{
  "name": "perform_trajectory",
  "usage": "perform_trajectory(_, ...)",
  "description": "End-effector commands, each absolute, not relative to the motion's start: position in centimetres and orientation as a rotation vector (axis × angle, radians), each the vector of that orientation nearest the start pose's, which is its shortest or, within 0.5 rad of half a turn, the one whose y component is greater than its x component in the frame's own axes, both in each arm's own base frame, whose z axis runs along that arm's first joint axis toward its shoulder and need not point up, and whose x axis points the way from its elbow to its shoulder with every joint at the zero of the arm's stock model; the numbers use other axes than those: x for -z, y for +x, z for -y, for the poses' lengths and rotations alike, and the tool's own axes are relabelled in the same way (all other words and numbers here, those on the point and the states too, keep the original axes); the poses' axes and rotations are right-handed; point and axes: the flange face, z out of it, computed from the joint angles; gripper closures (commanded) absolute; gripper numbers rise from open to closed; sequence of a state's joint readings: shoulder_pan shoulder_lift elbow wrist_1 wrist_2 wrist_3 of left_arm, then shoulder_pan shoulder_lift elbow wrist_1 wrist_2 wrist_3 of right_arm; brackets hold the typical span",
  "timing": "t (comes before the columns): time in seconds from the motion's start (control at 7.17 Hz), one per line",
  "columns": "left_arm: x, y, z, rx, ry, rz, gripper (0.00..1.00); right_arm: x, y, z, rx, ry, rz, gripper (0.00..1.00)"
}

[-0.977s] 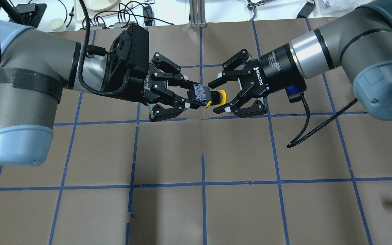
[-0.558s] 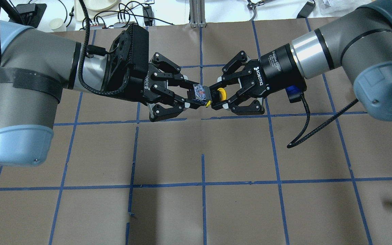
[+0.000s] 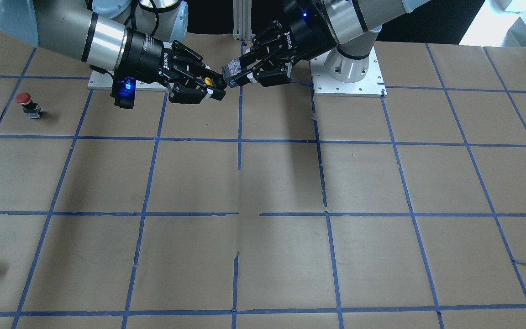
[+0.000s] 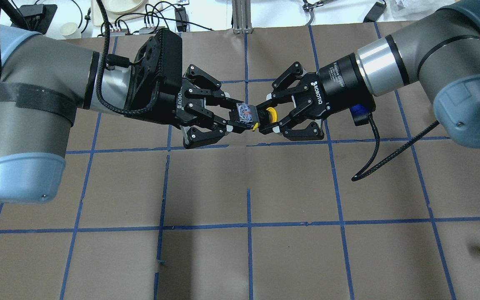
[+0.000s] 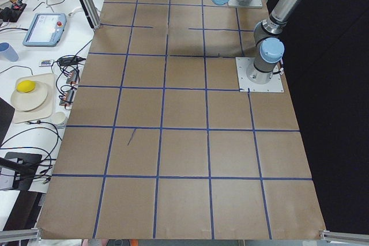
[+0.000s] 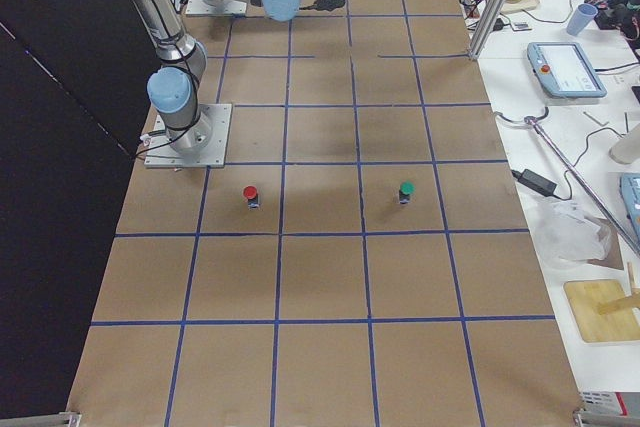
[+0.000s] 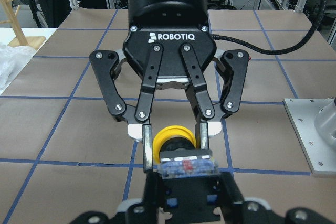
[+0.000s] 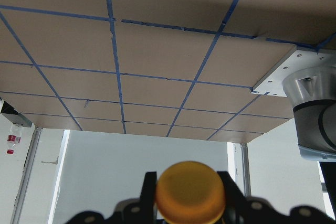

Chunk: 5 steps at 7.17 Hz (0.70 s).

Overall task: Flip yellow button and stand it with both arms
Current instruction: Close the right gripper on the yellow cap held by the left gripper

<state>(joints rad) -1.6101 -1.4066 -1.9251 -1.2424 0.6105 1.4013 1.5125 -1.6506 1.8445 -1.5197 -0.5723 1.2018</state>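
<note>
Overhead, upper centre: left gripper (image 4: 246, 116) clamped on yellow button (image 4: 270, 116) body. Left wrist view reveals right gripper (image 7: 175, 141) pinching cap.

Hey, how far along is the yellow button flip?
Done: the yellow button is off the table, held in mid-air by the left gripper at its contact end. In hand: the right gripper is closed on the cap end, so both hold it. Remaining: the left gripper releases, then the button gets turned and stood on the table.
</note>
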Motion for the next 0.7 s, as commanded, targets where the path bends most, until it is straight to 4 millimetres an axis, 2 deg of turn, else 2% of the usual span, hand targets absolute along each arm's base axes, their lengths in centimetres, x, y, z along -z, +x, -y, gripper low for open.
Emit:
perform_trajectory(0.0, -46.33, -23.15, 41.37, -0.879, -1.587, 1.701, 0.92, -43.44, 19.07, 44.70, -0.901, 1.458, -1.741, 0.89)
perform_trajectory(0.28, -46.27, -23.15, 41.48, -0.877, -1.586, 1.701, 0.22, -43.43, 19.06, 44.69, -0.901, 1.460, -1.741, 0.91)
perform_trajectory(0.56, -46.15, -23.15, 41.58, -0.863, -1.563, 1.718, 0.18, -43.43, 18.99, 44.72, -0.901, 1.461, -1.740, 0.91)
